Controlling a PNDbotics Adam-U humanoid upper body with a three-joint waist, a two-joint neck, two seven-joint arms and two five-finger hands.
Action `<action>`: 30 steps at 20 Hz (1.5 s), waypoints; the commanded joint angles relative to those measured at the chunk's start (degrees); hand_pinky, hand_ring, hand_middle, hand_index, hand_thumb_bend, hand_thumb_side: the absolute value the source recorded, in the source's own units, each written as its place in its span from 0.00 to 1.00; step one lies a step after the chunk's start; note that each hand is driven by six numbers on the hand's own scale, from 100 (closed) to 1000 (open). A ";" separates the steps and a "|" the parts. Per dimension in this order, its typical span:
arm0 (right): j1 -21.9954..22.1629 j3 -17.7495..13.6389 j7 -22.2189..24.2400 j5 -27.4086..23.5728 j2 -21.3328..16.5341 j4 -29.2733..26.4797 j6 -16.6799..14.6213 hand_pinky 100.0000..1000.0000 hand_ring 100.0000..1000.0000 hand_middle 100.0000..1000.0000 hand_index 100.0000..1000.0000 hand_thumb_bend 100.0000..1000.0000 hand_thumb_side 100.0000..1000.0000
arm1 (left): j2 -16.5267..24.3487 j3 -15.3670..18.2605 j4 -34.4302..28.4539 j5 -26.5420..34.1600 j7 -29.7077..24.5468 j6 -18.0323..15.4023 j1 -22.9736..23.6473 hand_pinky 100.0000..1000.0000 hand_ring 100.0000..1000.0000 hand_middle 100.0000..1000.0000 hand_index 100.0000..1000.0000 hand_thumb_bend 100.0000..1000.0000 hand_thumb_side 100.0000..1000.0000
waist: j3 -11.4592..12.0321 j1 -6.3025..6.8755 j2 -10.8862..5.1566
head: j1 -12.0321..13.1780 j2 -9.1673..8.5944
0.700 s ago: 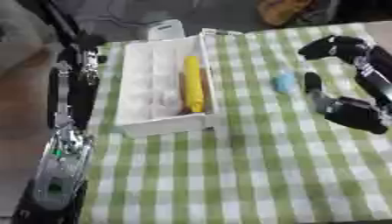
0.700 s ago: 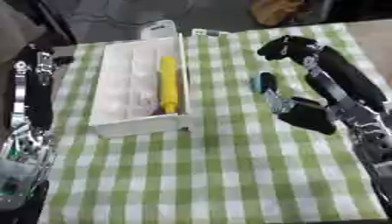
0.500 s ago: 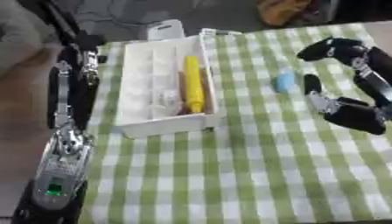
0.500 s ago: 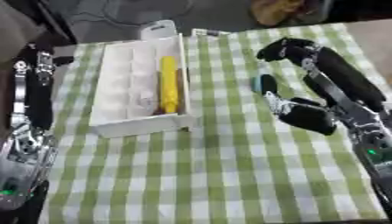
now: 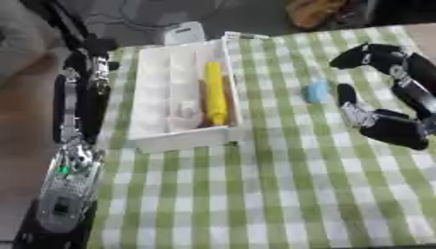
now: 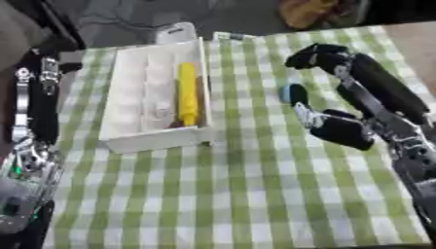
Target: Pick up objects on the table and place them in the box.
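A table with a green and white checked cloth (image 5: 281,194), dark floor past the far edge. At about 10 o'clock on the cloth, a long white box (image 5: 181,99) with open slots. Inside it, along the right wall, a long yellow thing (image 5: 213,92) lying flat, pointing from 12 to 6. Something pale and small beside that, too blurry to name.

At about 2 o'clock from the middle of the cloth, a small light blue thing (image 5: 317,91), lying on the cloth, well apart from the box. Partly hidden behind a finger in the right eye view.

Coming in from the right side, the black right hand (image 6: 340,129), well above the cloth. Fingers (image 6: 317,55) curved in a big open hook at 12 o'clock of the blue thing, thumb (image 5: 349,99) reaching up just at 3 o'clock of it. Holding nothing; fingers relaxed, spread to the right of the blue thing. Not touching it.

Along the left edge, at 9 o'clock, the left arm (image 5: 81,92), black and silver, held up at the side of the table. Left hand (image 5: 60,209) up at 10 o'clock, blurry, so cannot tell how its fingers are.
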 commanded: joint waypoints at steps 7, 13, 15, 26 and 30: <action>-0.77 -0.63 0.02 0.51 -0.63 -1.36 0.42 0.79 0.76 0.70 0.84 0.00 0.00 | 0.53 0.23 -1.36 -0.21 0.00 -0.01 -0.84 0.69 1.00 0.62 0.73 0.00 0.79 | 0.02 -0.17 -1.59 | -0.20 -0.12; -1.22 0.26 2.68 0.65 -4.73 -1.36 -0.43 0.81 0.78 0.71 0.85 0.00 0.00 | 0.64 0.08 -1.28 -0.21 -0.16 -0.02 -0.83 0.69 1.00 0.62 0.73 0.00 0.79 | 0.22 -0.33 -1.65 | -0.51 -0.05; -1.49 0.89 4.17 0.49 -7.45 -1.36 -0.55 0.83 0.79 0.73 0.86 0.00 0.00 | 0.75 -0.02 -1.23 -0.21 -0.25 -0.02 -0.81 0.69 1.00 0.62 0.73 0.00 0.79 | 0.47 -0.48 -1.65 | -0.76 0.00; -5.52 3.72 10.37 5.85 -14.98 4.74 -6.92 0.90 0.85 0.82 0.93 0.11 0.08 | 1.15 -0.92 -1.07 0.03 -1.12 -0.08 -1.04 0.69 1.00 0.62 0.72 0.00 0.79 | 2.82 -0.92 -1.12 | -2.87 -0.47; -6.84 4.10 10.70 9.34 -16.19 8.26 -9.82 0.92 0.86 0.83 0.94 0.15 0.13 | 1.26 -1.48 -1.05 0.22 -1.66 -0.11 -1.47 0.69 1.00 0.62 0.72 0.00 0.80 | 4.19 -1.07 -0.35 | -3.72 -0.99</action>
